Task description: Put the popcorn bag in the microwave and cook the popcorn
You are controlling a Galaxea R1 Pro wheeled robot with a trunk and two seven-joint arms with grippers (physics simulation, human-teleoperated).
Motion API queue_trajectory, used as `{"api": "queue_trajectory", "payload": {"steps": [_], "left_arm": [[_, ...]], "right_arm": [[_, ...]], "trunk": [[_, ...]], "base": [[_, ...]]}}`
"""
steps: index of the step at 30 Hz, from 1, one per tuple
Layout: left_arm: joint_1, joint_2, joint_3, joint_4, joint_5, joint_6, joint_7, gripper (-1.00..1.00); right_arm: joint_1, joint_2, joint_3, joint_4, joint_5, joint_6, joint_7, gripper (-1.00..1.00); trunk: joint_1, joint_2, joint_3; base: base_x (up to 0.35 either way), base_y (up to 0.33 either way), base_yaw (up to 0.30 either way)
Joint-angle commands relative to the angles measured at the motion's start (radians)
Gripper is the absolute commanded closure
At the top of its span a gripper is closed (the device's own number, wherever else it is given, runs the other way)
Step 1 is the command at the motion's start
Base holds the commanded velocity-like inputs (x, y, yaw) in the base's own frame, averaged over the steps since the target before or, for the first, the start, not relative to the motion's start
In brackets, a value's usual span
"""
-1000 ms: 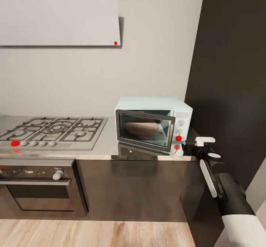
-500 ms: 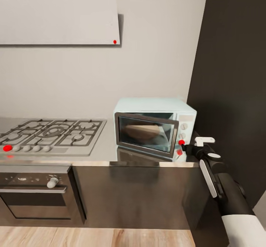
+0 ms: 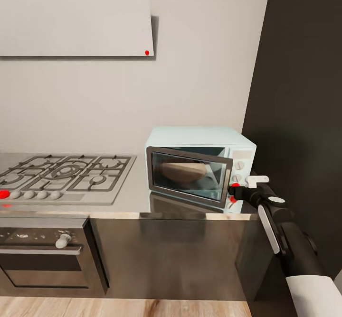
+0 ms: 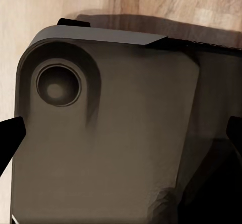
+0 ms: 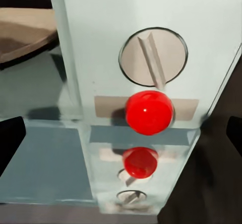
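The pale blue microwave (image 3: 199,139) stands on the grey countertop (image 3: 130,196) against the dark tall cabinet. Its dark glass door (image 3: 187,174) juts slightly out at its right edge. A tan rounded shape (image 3: 183,171) shows through the glass; I cannot tell whether it is the popcorn bag. My right gripper (image 3: 236,191) reaches the knob panel's lower corner, open, just at the red dot (image 3: 235,184). In the right wrist view that red dot (image 5: 149,112) sits below a white knob (image 5: 153,56), midway before the right gripper (image 5: 121,133). My left gripper (image 4: 121,133) is open and holds nothing.
A gas hob (image 3: 66,172) lies left of the microwave, with a black-and-steel oven (image 3: 42,255) under it and a white hood (image 3: 76,23) above. A dark tall cabinet (image 3: 299,94) walls the right side. The left wrist view faces a dark grey robot part (image 4: 111,148) over wood floor.
The head view has shifted, sliding hob and oven left. My right gripper has come up against the microwave's red dot, which stood above and left of it before.
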Motion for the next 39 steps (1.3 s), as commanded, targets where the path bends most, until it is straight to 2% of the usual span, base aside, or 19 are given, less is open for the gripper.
{"api": "queue_trajectory", "payload": {"steps": [1, 7, 12, 16, 18, 21, 23, 29, 39], "left_arm": [[0.000, 0.000, 0.000, 0.000, 0.008, -0.002, 0.000, -1.00], [0.000, 0.000, 0.000, 0.001, 0.009, -0.002, 0.000, -1.00], [0.000, 0.000, 0.000, 0.001, 0.009, -0.002, 0.000, -1.00], [0.000, 0.000, 0.000, 0.001, 0.009, -0.002, 0.000, -1.00], [0.000, 0.000, 0.000, 0.001, 0.009, -0.002, 0.000, -1.00], [0.000, -0.001, 0.000, 0.001, 0.009, -0.002, -0.001, -1.00], [0.000, -0.001, 0.000, 0.001, 0.009, -0.002, 0.000, -1.00], [0.000, -0.001, 0.000, 0.001, 0.009, -0.002, 0.000, -1.00], [0.000, -0.001, -0.002, 0.001, 0.008, -0.003, -0.001, -1.00]], "right_arm": [[0.000, 0.001, 0.013, -0.001, -0.030, 0.006, 0.016, -1.00], [0.000, -0.004, 0.013, -0.001, -0.030, 0.006, 0.049, -1.00], [0.009, -0.008, 0.013, -0.001, -0.025, 0.007, 0.162, -1.00], [0.010, -0.006, 0.016, -0.004, -0.025, 0.008, 0.217, -1.00], [0.010, -0.003, 0.018, -0.005, -0.025, 0.011, 0.266, -1.00], [0.010, -0.003, 0.037, -0.009, -0.024, 0.014, 0.342, -1.00], [0.010, 0.000, 0.045, -0.011, -0.025, 0.017, 0.356, -1.00], [0.010, 0.005, 0.129, -0.017, -0.036, 0.021, 0.365, -1.00], [0.010, 0.000, 0.136, -0.017, -0.037, 0.021, 0.366, -1.00]], "trunk": [[0.000, 0.000, -0.001], [0.000, 0.000, -0.001], [0.000, 0.000, -0.001], [0.000, 0.000, -0.001], [0.000, 0.000, -0.001], [0.000, 0.000, -0.001], [0.000, 0.000, -0.001], [0.000, 0.000, -0.001], [0.000, 0.000, -0.001]], "base": [[0.000, 0.000, 0.000], [0.000, 0.000, 0.000], [0.000, 0.000, 0.000], [0.000, 0.000, 0.000], [0.000, 0.000, 0.000], [0.000, 0.000, 0.000], [0.000, 0.000, 0.000], [0.000, 0.000, 0.000], [-0.009, 0.000, 0.000]]}}
